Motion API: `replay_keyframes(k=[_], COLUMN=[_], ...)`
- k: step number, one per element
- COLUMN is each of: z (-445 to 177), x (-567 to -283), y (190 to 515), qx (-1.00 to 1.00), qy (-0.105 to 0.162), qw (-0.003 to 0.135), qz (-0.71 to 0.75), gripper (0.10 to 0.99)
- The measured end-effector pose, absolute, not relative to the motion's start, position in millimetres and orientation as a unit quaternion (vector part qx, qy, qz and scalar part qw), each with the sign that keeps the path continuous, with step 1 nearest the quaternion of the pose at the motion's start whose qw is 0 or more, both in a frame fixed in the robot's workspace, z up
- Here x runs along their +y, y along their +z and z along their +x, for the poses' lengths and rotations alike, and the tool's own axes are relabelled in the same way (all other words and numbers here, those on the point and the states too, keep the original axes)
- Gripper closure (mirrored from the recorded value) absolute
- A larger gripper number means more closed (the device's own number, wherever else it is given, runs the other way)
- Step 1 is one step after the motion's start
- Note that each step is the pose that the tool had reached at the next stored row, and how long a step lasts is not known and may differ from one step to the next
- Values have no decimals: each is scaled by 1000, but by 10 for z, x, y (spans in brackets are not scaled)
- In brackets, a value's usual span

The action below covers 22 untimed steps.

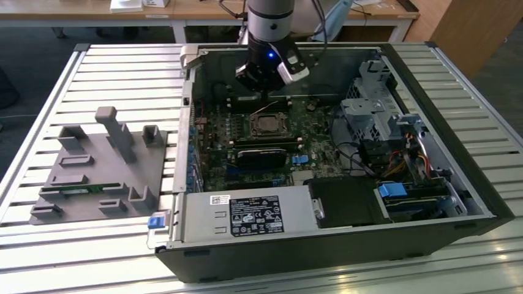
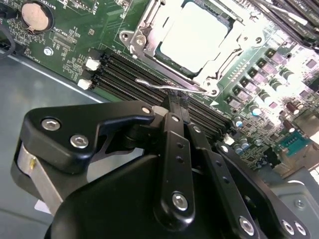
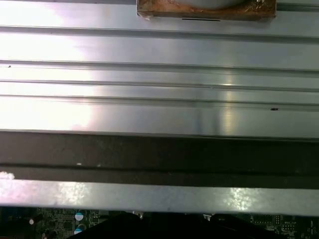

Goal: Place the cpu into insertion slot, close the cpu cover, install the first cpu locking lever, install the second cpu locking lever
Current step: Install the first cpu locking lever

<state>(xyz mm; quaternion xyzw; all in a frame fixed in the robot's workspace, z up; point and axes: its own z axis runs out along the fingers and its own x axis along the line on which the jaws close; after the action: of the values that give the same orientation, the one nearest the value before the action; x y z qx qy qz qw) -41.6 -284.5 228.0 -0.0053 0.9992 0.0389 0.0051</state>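
In the exterior view the arm's body covers the gripper (image 1: 267, 93) tip, and the socket below it is too small to read in detail. In the second wrist view the gripper (image 2: 178, 97) linkage blocks the near half of the picture. Its two slim black fingers (image 2: 173, 107) stand pressed together, with no gap seen between them, right at a thin silver lever (image 2: 169, 88). They do not pinch that wire; whether they touch it cannot be told.

Just beyond the fingertips lies the cpu (image 2: 195, 36), a flat square with a dull pale-silver top, seated in the socket. The cover (image 2: 144, 30), a shiny metal frame, lies down flat around it, its opening showing the chip.

Memory slots (image 2: 124, 69) run close beside the lever, between the socket and the jaws, leaving little room on that side. The case (image 1: 392, 61) walls ring the board (image 1: 217, 131), open from above. The first wrist view shows ribbed metal table (image 3: 159, 74) slats and a dark case edge.
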Motion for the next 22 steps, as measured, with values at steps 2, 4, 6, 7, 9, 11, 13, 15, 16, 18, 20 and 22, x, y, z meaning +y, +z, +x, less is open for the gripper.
replay_keyframes(k=[2, 4, 6, 7, 9, 11, 13, 15, 16, 18, 20, 22], z=[-408, -393, -379, -374, -359, -342, -329, -311, -300, -279, -262, -245], x=[-2845, -2845, -2845, -2845, -2845, -2845, -2844, -2843, -2842, -2842, -2841, -2840], y=[2273, 2263, 2250, 2243, 2230, 2219, 2207, 2195, 2189, 2175, 2156, 2136], qx=[999, 999, 999, 999, 999, 999, 999, 999, 999, 999, 999, 999], qy=[39, 39, 39, 39, 39, 39, 39, 39, 39, 39, 39, 39], qw=[5, 5, 5, 5, 5, 5, 5, 5, 5, 5, 5, 5], qz=[-5, -5, -5, -5, -5, -5, -5, -5, -5, -5, -5, -5], gripper=[980, 980, 980, 980, 980, 980, 980, 980, 980, 980, 980, 980])
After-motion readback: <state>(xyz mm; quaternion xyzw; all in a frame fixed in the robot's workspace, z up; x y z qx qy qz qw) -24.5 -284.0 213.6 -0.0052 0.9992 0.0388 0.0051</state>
